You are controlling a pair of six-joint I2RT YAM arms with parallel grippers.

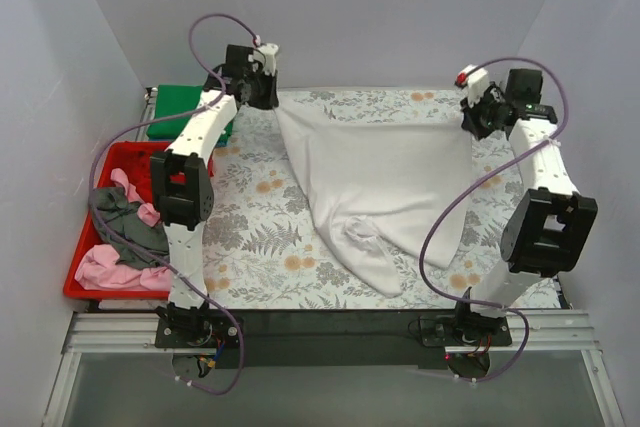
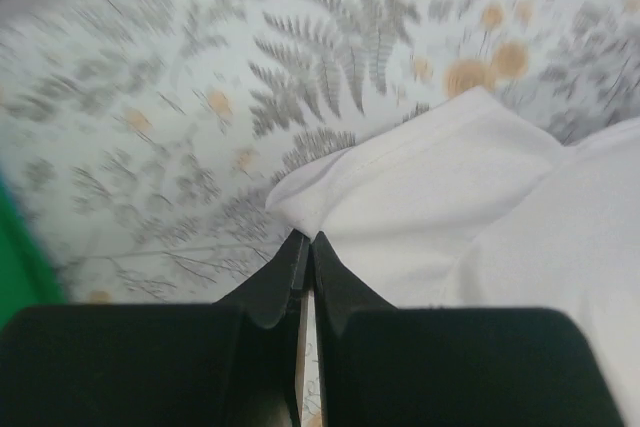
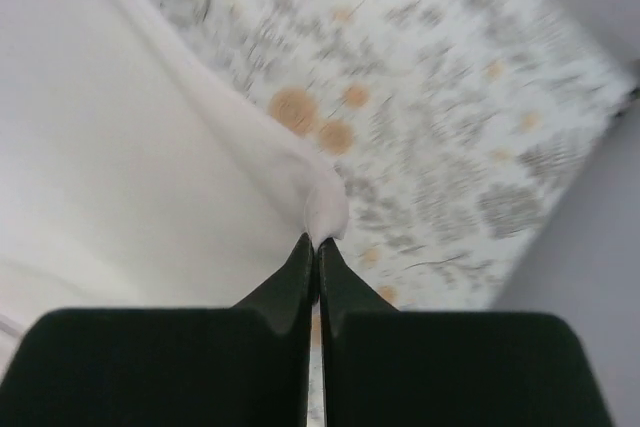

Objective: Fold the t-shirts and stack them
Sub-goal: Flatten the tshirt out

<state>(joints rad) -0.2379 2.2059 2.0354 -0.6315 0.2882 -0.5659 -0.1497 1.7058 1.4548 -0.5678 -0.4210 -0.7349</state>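
Note:
A large white t-shirt (image 1: 385, 182) hangs stretched over the floral cloth, its lower part bunched on the table near the front. My left gripper (image 1: 268, 97) is shut on its far left corner, and the left wrist view has the white cloth (image 2: 430, 207) pinched at my left gripper's tips (image 2: 306, 240). My right gripper (image 1: 476, 122) is shut on the far right corner; the right wrist view shows a white fold (image 3: 325, 212) caught at my right gripper's tips (image 3: 317, 242). A green t-shirt (image 1: 178, 107) lies folded at the far left. Pink (image 1: 105, 265) and grey (image 1: 130, 222) t-shirts sit in the bin.
A red plastic bin (image 1: 82, 265) stands left of the table, beside the left arm. The grey floral-patterned cloth (image 1: 260, 237) covers the tabletop. White walls close in the back and both sides. Purple cables loop from both arms.

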